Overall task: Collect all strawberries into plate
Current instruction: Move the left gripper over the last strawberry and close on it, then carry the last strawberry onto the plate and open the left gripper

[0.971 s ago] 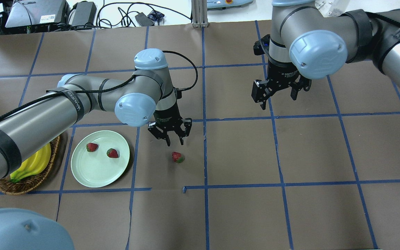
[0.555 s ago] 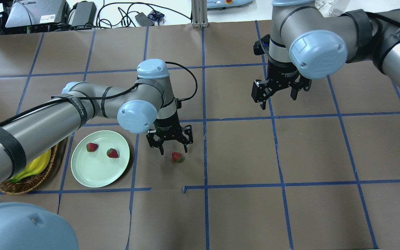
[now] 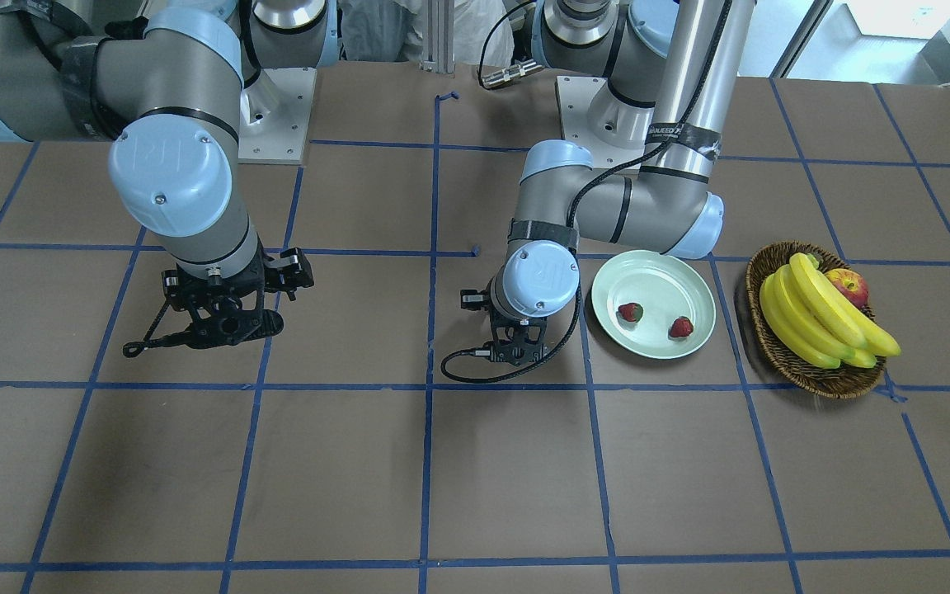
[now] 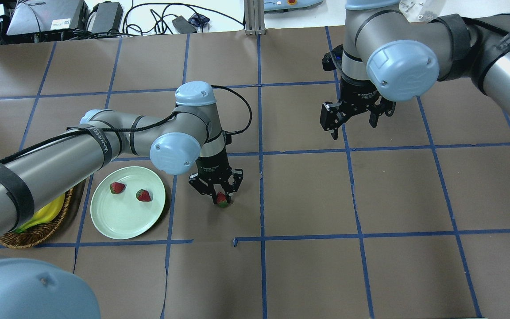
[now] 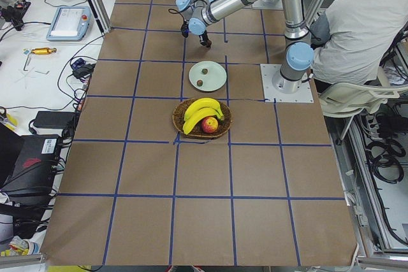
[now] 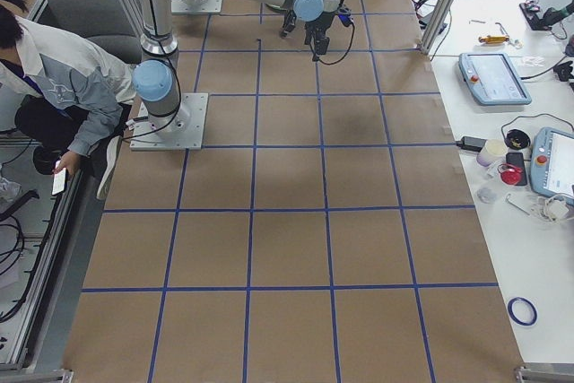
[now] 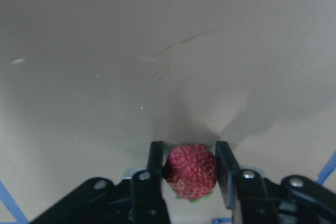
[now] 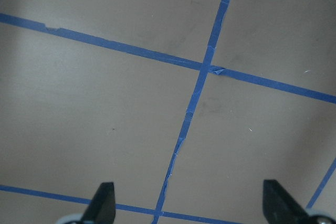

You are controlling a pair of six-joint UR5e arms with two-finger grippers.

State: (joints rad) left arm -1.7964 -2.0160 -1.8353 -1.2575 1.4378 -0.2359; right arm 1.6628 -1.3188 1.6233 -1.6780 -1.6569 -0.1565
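Bright, even light from above fills the counter (image 4: 308, 274); the arms (image 4: 60, 155) throw only soft, pale shadows on it. The left wrist view is dimmer and greyer, a dark shadow spreading behind the sharply focused strawberry (image 7: 192, 171).

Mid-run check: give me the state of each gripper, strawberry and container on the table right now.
left gripper: shut on the third strawberry, low at the table.
third strawberry: gripped, outside the plate.
right gripper: open, empty, above the table.
two strawberries: lying in the plate, apart.
plate: upright, holding two strawberries.
basket: holding bananas and an apple.
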